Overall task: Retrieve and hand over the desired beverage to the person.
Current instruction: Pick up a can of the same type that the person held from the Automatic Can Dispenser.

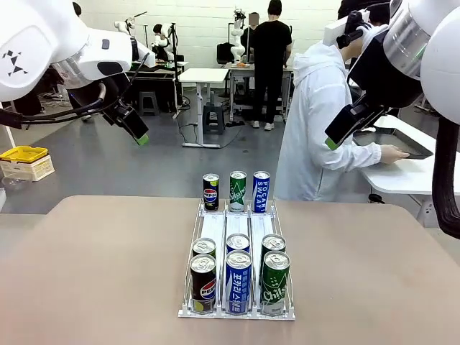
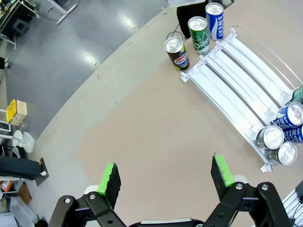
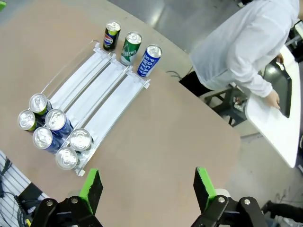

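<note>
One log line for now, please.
left gripper: jaws open, empty | right gripper: jaws open, empty | rack: six cans, near end | Pepsi can, green can, Pocari Sweat can: upright beyond rack | person: facing side table

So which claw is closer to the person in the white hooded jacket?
Right. The right claw hangs high just in front of the person in the white hooded jacket; the left claw hangs high far off to the left.
</note>
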### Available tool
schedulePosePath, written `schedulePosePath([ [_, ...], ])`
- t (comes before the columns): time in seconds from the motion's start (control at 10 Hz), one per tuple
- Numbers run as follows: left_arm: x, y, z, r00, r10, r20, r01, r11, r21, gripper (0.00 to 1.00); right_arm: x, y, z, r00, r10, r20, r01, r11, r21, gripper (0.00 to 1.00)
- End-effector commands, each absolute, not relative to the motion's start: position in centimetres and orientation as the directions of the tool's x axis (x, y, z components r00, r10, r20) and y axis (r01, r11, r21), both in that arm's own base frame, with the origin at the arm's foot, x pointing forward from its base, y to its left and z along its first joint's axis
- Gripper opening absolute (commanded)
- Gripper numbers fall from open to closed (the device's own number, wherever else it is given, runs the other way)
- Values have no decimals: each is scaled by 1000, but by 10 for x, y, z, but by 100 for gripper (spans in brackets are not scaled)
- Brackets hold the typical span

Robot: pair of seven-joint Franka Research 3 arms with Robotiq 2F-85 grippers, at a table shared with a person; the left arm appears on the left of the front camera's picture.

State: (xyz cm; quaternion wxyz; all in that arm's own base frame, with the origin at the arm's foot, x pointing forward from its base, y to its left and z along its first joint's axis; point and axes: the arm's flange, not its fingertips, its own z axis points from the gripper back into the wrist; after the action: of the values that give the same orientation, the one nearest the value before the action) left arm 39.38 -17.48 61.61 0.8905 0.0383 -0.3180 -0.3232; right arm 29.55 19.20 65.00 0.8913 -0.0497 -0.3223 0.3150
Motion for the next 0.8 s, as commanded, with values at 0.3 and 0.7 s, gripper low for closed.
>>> schedulePosePath([
  [0.3,387,-72,645,641,-445,625,709,656,-260,100,304,55,660,721,311,619,-595,736,322,100],
  [0.7,371,33,663,674,-299,675,678,613,-406,100,283,-44,644,747,238,620,-592,662,459,100],
])
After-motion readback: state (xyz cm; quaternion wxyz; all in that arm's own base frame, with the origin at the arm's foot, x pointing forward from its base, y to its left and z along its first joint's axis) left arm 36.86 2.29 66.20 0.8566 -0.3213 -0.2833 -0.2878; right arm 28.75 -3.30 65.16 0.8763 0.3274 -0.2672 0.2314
